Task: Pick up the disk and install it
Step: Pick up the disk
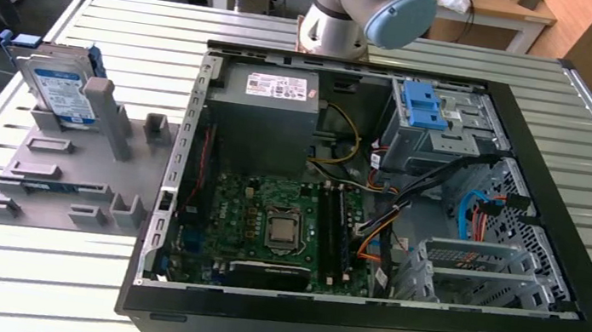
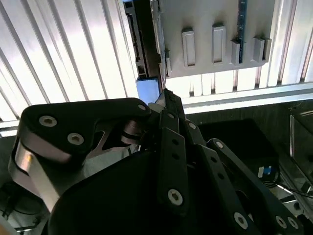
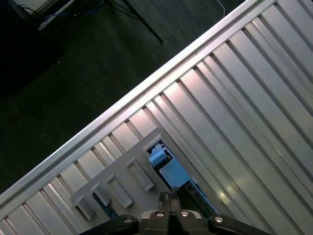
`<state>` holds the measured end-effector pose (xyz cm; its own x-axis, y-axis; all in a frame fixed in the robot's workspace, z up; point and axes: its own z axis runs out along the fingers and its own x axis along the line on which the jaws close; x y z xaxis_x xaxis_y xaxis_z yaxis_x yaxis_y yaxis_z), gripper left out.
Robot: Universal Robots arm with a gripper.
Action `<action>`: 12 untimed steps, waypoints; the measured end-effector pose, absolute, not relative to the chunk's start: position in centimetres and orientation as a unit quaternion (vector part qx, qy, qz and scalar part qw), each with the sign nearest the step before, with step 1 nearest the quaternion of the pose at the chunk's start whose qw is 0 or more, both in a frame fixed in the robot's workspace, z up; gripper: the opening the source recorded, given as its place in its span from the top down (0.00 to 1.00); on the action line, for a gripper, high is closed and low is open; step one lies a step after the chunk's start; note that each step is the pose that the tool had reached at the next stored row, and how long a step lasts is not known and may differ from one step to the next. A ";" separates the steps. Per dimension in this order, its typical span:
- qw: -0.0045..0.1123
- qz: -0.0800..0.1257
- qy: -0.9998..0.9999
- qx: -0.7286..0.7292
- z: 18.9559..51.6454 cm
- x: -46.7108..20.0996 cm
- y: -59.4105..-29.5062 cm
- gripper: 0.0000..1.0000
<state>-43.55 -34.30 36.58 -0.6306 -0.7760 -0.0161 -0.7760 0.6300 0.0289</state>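
Note:
The disk (image 1: 65, 93) stands on edge in a grey slotted holder (image 1: 77, 176) on the table, at the exterior view's left, its white-and-blue label facing out and a blue bracket around it. Both wrist views show it from above: the disk's blue bracket end (image 3: 164, 166) sticks out of the holder (image 3: 122, 178), and its dark edge (image 2: 139, 44) runs along the holder (image 2: 215, 29). My gripper (image 3: 169, 198) hangs above that end of the disk, apart from it. Its black fingers (image 2: 166, 100) are shut together with nothing between them.
An open black computer case (image 1: 565, 210) lies on the slatted metal table (image 1: 132, 24), with a motherboard, a grey power supply (image 1: 269, 111), a drive bay with a blue latch (image 1: 424, 110) and a metal cage (image 1: 477, 271). The table edge (image 3: 122, 105) and dark floor lie beyond the holder.

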 end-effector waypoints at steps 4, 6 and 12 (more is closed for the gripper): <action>0.000 0.017 0.887 -0.462 36.5 -43.5 -34.3 0.89; 0.000 0.017 0.878 -0.478 36.5 -43.5 -34.3 0.89; -0.001 0.017 0.851 -0.526 36.5 -43.5 -34.3 0.89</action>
<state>-43.54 -34.30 36.45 -0.4473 -0.8943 -0.0162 -0.8942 0.4467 0.0289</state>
